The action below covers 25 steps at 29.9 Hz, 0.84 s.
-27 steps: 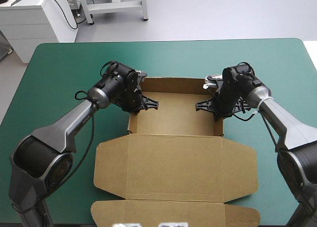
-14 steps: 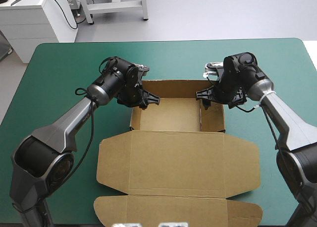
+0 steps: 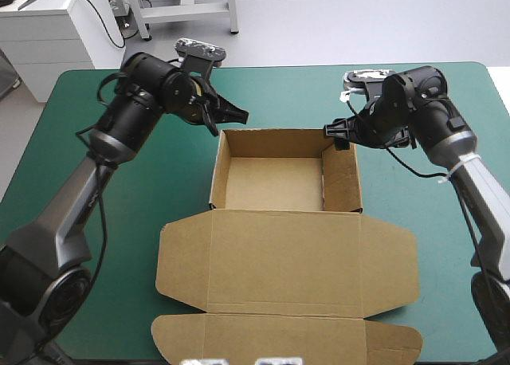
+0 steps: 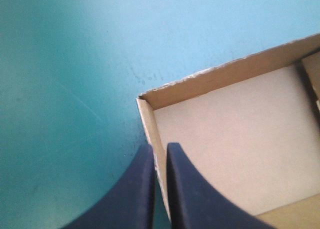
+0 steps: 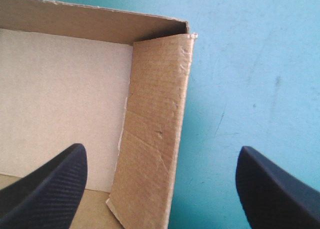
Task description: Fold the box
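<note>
left end effector [image 4: 160,146] all but closed, empty, above far-left corner of the box [image 3: 275,182]; right end effector [image 5: 161,149] wide open, empty, over its right wall. box an open tray at middle of the table [image 3: 414,202], lid flat.

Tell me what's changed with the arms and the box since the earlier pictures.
Both grippers pulled up and out of the box. The left gripper backed off to the far left corner, and the right gripper, fingers open, to the far right corner. Neither presses the walls now. The box, with its lid flat, lies much where it was.
</note>
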### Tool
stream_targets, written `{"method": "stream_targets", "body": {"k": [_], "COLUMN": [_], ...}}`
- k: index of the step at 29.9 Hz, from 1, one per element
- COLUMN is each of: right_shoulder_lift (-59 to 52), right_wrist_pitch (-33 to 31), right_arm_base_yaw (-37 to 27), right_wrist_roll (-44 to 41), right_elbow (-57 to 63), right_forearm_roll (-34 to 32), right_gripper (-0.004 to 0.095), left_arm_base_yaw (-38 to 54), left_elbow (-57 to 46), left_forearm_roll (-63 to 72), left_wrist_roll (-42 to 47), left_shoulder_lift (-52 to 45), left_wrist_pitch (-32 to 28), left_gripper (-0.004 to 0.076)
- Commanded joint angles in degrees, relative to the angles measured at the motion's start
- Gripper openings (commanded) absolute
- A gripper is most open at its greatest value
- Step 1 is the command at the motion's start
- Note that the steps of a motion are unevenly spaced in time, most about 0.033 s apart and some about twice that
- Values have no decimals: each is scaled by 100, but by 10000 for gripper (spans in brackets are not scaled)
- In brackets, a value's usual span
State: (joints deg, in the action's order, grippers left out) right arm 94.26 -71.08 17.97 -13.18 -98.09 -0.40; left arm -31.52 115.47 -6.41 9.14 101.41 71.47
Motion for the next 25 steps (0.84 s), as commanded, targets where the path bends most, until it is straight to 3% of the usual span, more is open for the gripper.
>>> {"method": "stream_targets", "body": {"k": [1, 8, 11, 16, 25], "right_shoulder_lift": [-501, -569, -529, -390, 195], "right_wrist_pitch": [-24, -24, 15, 558, 1114], "right_arm_base_yaw": [-11, -11, -11, -11, -11], "right_wrist_roll": [-29, -62, -62, -62, -43], "right_elbow": [-175, -22, 267, 783, 1124], "right_forearm_roll": [-107, 40, -76, -23, 40], "right_gripper": [750, 750, 751, 750, 750], "left_arm_base_yaw": [-7, -18, -18, -18, -18], "left_elbow": [-171, -1864, -2760, -4201, -6127], "left_forearm_roll": [231, 230, 386, 815, 894], "left_wrist_roll": [-109, -161, -217, -341, -605], "left_shoulder_lift": [-885, -2328, -3034, -4341, -6307], "left_wrist_pitch": [249, 200, -147, -700, -1101], "left_gripper": [-8, -8, -8, -8, -8]}}
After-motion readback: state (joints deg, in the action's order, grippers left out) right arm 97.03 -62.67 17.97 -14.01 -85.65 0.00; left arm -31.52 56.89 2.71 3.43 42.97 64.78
